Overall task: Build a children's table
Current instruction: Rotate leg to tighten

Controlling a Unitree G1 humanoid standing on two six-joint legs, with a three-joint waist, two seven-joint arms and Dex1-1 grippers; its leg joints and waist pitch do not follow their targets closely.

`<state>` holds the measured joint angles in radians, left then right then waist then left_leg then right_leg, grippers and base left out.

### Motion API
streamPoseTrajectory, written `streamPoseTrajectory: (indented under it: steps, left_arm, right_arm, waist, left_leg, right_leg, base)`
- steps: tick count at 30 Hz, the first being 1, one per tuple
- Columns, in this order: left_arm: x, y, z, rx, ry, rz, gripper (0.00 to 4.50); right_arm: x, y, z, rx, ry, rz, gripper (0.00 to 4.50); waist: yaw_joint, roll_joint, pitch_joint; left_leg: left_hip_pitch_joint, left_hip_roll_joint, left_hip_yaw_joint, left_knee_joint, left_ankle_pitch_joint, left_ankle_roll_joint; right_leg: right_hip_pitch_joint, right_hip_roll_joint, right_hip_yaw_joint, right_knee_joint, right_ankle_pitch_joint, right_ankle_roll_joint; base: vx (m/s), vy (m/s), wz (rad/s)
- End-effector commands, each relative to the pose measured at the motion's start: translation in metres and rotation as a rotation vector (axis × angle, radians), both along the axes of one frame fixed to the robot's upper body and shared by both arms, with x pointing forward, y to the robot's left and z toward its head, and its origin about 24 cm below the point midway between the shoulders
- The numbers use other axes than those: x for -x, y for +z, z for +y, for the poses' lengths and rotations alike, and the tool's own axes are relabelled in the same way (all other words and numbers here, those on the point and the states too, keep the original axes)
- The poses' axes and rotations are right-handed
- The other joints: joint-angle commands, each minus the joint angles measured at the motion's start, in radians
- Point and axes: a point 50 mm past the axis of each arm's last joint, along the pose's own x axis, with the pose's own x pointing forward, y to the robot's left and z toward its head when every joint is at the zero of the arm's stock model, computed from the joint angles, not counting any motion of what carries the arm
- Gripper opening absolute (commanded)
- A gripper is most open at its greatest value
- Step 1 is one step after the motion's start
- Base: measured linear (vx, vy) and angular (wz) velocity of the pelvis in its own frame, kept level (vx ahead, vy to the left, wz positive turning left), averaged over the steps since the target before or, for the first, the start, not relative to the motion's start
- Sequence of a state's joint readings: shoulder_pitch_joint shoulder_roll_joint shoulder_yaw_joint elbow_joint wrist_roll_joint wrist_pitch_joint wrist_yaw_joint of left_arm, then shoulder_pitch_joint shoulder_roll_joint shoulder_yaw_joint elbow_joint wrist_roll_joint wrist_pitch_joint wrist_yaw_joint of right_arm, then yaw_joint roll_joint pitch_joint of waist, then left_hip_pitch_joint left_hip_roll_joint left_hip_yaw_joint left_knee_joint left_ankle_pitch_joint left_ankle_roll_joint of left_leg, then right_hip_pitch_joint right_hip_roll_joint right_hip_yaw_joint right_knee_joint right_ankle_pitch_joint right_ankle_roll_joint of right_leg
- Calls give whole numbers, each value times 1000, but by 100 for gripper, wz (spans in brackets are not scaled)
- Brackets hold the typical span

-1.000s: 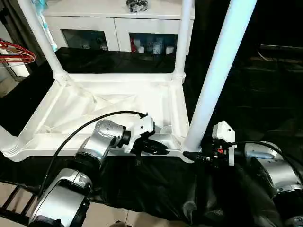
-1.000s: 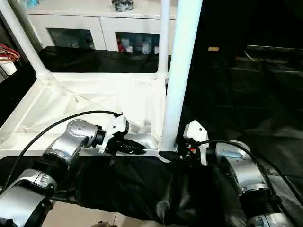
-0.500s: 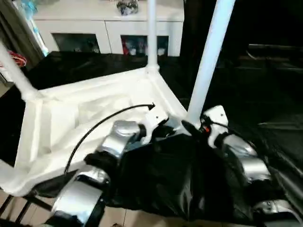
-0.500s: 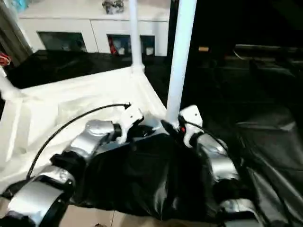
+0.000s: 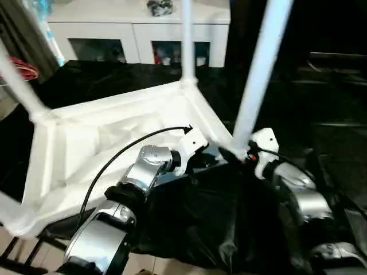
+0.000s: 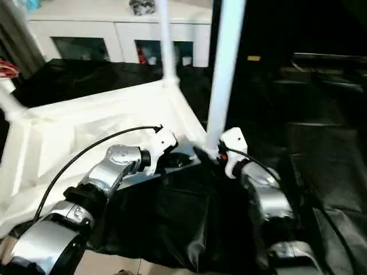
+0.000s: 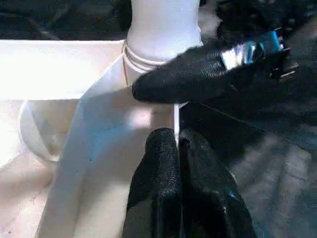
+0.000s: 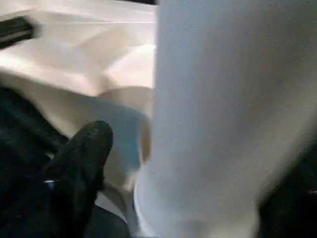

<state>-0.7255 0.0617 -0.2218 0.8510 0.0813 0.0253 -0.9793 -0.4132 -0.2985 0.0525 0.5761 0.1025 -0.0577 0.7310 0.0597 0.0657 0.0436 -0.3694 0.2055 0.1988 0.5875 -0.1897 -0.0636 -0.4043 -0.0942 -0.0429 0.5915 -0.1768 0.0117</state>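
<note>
The children's table [image 5: 86,143] lies upside down on black cloth, ribbed underside up. White legs stand in its corner sockets: one at the near right corner [image 5: 258,74], one at the far corner [image 5: 186,40] and two on the left [image 5: 17,86]. My left gripper [image 5: 202,162] is shut on the thin rim of the table [image 7: 176,111], right beside the near right leg. At that leg's base sits my right gripper [image 5: 229,154], open. One of its fingers [image 8: 81,158] stands a little off the leg [image 8: 208,99], and the same finger lies across the socket [image 7: 188,79].
A white cabinet [image 5: 137,28] with glass-fronted compartments stands behind the table. Black cloth [image 5: 218,212] covers the surface under my forearms and to the right. A red wire object [image 5: 23,69] sits at the far left.
The table has turned on the cloth. Its near right corner swung away from me and both grippers went with it. The camera view has shifted too.
</note>
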Motion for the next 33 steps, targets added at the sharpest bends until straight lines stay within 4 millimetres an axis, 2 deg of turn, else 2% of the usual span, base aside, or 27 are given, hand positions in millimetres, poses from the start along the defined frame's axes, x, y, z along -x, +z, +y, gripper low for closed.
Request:
streamPoseTrajectory:
  steps: [1, 5, 8, 10, 13, 17, 22, 25, 29, 31, 33]
  left_arm:
    - [7, 13, -12, 103, -123, -27, 0]
    - [9, 13, -2, 99, -183, -5, 0]
    - [12, 13, 4, 94, -233, 16, 0]
    - [16, 14, 10, 83, -284, 38, 0]
    - [19, 14, 17, 75, -335, 69, 0]
    - [23, 12, 27, 44, -386, 106, 0]
    - [24, 11, 32, 42, -387, 117, 0]
    - [24, 11, 34, 39, -386, 120, 0]
    - [23, 12, 32, 43, -362, 115, 0]
    - [18, 12, 26, 46, -294, 88, 0]
    - [11, 12, 19, 48, -215, 62, 0]
  right_arm:
    - [13, -8, 12, 29, 167, 40, 432]
    - [25, -6, 4, 33, 297, 86, 432]
    - [30, -4, -1, 24, 350, 124, 432]
    - [34, -4, -6, 22, 390, 159, 406]
    - [39, -3, -10, 17, 422, 191, 395]
    - [45, -3, -12, 8, 476, 236, 355]
    - [48, -5, -11, 2, 495, 263, 310]
    - [50, -6, -10, -5, 506, 279, 288]
    - [53, -9, -6, -18, 511, 291, 267]
    - [50, -12, 0, -41, 458, 264, 260]
    - [40, -15, 4, -44, 342, 220, 258]
  waist:
    - [3, -28, -60]
    - [9, -28, -57]
    - [10, -27, -57]
    - [10, -27, -58]
    - [12, -24, -59]
    - [13, -22, -60]
    - [11, -24, -59]
    - [11, -23, -58]
    - [12, -23, -59]
    - [12, -24, -59]
    - [5, -23, -56]
  left_leg:
    - [4, 19, -5, -60, -171, 129]
    - [5, 21, -7, -65, -205, 113]
    - [5, 22, -7, -66, -215, 107]
    - [3, 23, -8, -66, -207, 109]
    - [5, 25, -8, -66, -199, 108]
    - [6, 26, -8, -67, -198, 102]
    - [5, 23, -7, -66, -197, 95]
    - [7, 25, -8, -68, -212, 86]
    - [6, 24, -7, -66, -194, 87]
    - [6, 23, -7, -66, -195, 87]
    - [6, 21, -7, -67, -218, 71]
  right_leg:
    - [50, -41, 22, -66, -149, -276]
    - [50, -40, 22, -70, -216, -257]
    - [49, -40, 23, -71, -226, -257]
    - [50, -40, 23, -69, -216, -257]
    - [49, -41, 23, -68, -206, -264]
    - [48, -40, 23, -65, -190, -272]
    - [49, -40, 23, -65, -188, -274]
    - [47, -41, 23, -69, -219, -267]
    - [48, -40, 23, -65, -190, -269]
    - [48, -41, 23, -66, -193, -268]
    - [43, -42, 24, -72, -240, -259]
  base:
    - [0, 0, 0]
    - [0, 0, 0]
    - [0, 0, 0]
    - [0, 0, 0]
    - [0, 0, 0]
    - [0, 0, 0]
    - [0, 0, 0]
    - [0, 0, 0]
    - [0, 0, 0]
    - [0, 0, 0]
    - [0, 0, 0]
